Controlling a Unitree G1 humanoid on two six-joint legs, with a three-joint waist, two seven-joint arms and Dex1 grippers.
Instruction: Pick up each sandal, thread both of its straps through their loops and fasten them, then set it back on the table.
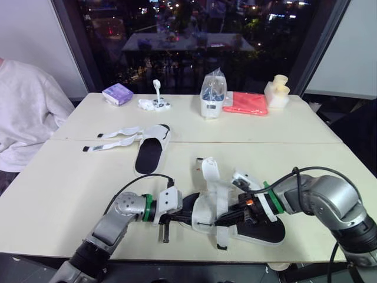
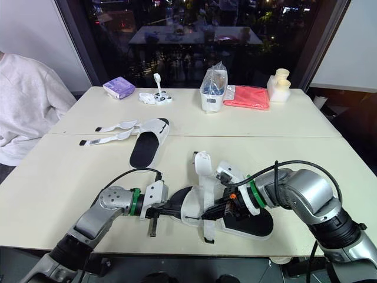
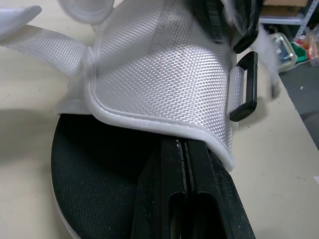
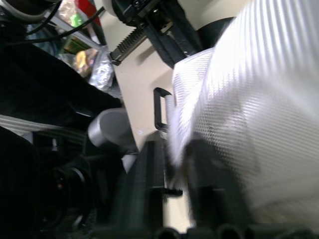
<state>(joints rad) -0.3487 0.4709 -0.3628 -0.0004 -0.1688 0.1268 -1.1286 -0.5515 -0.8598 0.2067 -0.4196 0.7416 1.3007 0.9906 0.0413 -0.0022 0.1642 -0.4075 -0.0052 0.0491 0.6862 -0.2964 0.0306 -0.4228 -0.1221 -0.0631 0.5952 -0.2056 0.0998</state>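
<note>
White woven flap (image 1: 210,197) of the near sandal (image 1: 263,233), at the table's (image 1: 70,194) front edge, is between the right gripper's parted fingers. Left gripper (image 1: 178,219) fingers are pressed together, tips tucked under that woven flap on the black insole.

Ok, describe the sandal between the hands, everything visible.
The near sandal has a black sole, white woven flaps and a black rectangular loop. Its straps stand loose, unfastened. It lies at the table's front. The shut left hand reaches under one flap; the right hand's fingers are parted at the white fabric.
</note>
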